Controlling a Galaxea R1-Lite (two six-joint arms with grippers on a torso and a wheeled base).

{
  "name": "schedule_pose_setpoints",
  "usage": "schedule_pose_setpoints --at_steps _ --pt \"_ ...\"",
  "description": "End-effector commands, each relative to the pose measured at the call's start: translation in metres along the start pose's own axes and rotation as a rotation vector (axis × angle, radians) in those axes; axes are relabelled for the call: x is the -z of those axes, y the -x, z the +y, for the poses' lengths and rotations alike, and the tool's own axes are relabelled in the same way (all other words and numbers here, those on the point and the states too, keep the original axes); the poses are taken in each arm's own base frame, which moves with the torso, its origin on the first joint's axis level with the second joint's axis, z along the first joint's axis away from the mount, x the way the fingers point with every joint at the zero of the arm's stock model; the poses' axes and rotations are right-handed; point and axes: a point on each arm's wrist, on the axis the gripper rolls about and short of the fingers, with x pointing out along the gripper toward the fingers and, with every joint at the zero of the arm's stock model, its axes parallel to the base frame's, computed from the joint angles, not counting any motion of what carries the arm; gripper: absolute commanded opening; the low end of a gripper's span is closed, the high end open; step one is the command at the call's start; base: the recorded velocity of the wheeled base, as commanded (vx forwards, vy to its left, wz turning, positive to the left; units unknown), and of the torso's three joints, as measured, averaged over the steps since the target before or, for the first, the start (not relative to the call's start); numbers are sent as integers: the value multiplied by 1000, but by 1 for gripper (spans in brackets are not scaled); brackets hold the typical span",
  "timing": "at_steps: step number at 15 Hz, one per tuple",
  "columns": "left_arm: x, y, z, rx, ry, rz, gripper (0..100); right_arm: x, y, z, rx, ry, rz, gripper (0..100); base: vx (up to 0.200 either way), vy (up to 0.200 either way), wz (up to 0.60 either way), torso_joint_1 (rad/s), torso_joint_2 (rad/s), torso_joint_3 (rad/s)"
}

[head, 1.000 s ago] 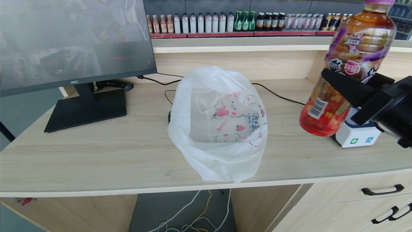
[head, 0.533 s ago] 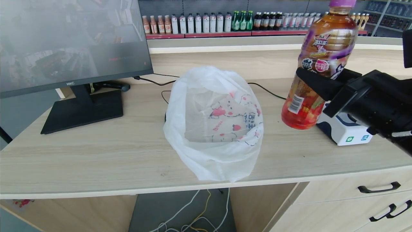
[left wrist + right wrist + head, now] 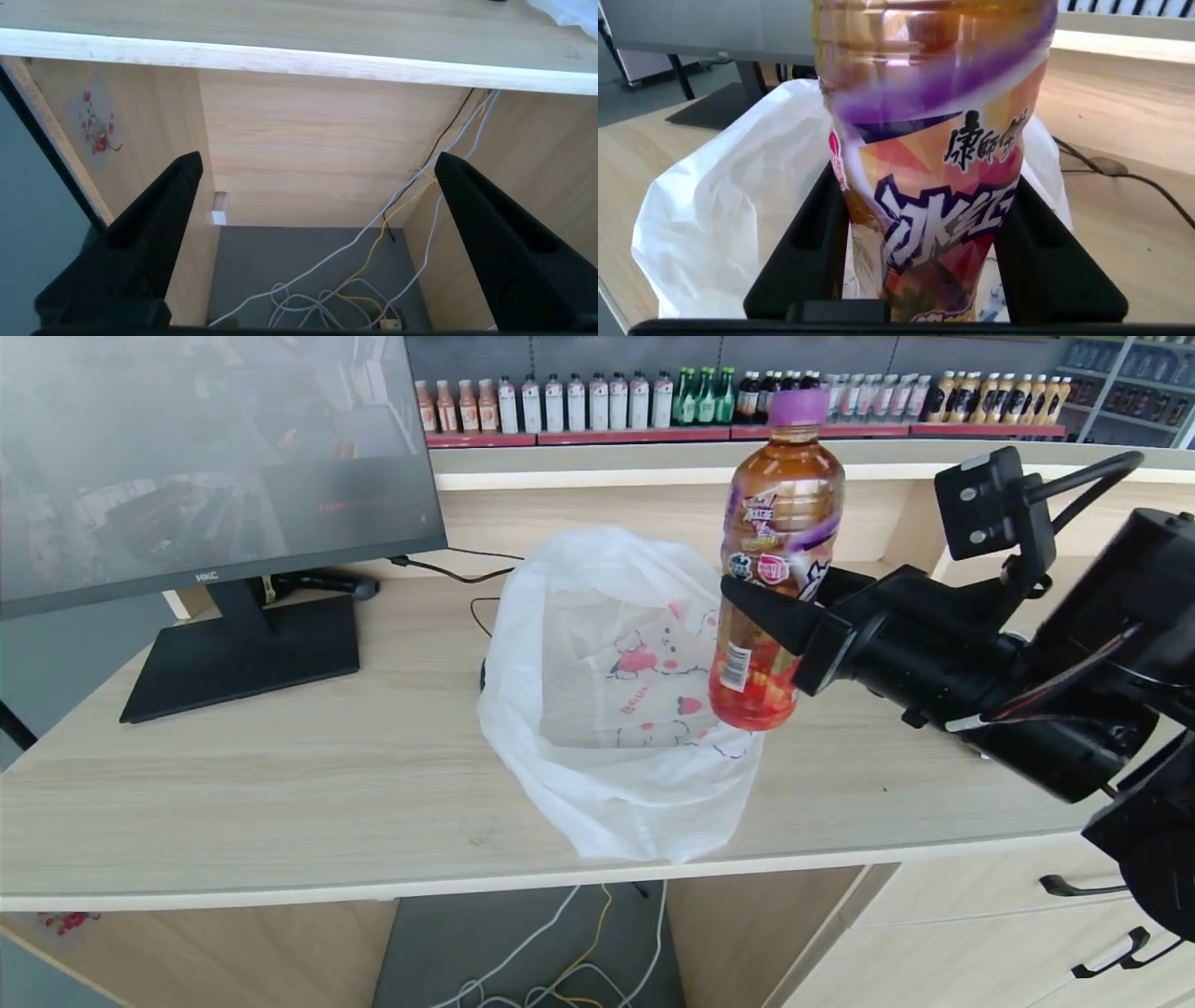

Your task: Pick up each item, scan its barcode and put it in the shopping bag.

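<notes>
A tea bottle (image 3: 773, 560) with a purple cap and amber drink hangs upright over the right rim of the white shopping bag (image 3: 597, 784). My right gripper (image 3: 784, 616) is shut on the bottle's lower half, reaching in from the right. In the right wrist view the bottle (image 3: 934, 140) stands between the black fingers (image 3: 808, 233), with the bag (image 3: 729, 215) behind it. A printed pattern shows inside the bag. My left gripper (image 3: 318, 243) is open, in front of the counter's edge, facing the space under the counter.
A black monitor (image 3: 205, 457) on its stand (image 3: 243, 653) occupies the counter's left. Cables (image 3: 467, 574) run behind the bag. Shelves of bottles (image 3: 653, 401) line the back wall. Drawers (image 3: 1074, 915) sit under the counter at the right; loose wires (image 3: 374, 271) hang below.
My right arm has carried the bottle leftward and lower, from beside the bag to over its right rim. The white scanner box on the counter is now hidden behind the arm.
</notes>
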Motion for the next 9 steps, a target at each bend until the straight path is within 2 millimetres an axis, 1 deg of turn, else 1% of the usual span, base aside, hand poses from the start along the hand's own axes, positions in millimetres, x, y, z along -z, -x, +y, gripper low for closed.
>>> schedule_pose_setpoints --at_steps 1,2,4,7,9 --pt "0 0 0 0 0 0 100 16 -14 9 -30 -21 37 0 0 0 0 0 0 0" --pt "0 0 0 0 0 0 100 17 -24 13 -45 -28 28 0 0 0 0 0 0 0" --pt "0 0 0 0 0 1 100 22 -38 20 -63 -89 19 0 0 0 0 0 0 0" --pt "0 0 0 0 0 1 100 21 -55 20 -62 -99 -16 0 0 0 0 0 0 0" --pt "0 0 0 0 0 1 100 26 -77 19 -59 -112 -42 0 0 0 0 0 0 0"
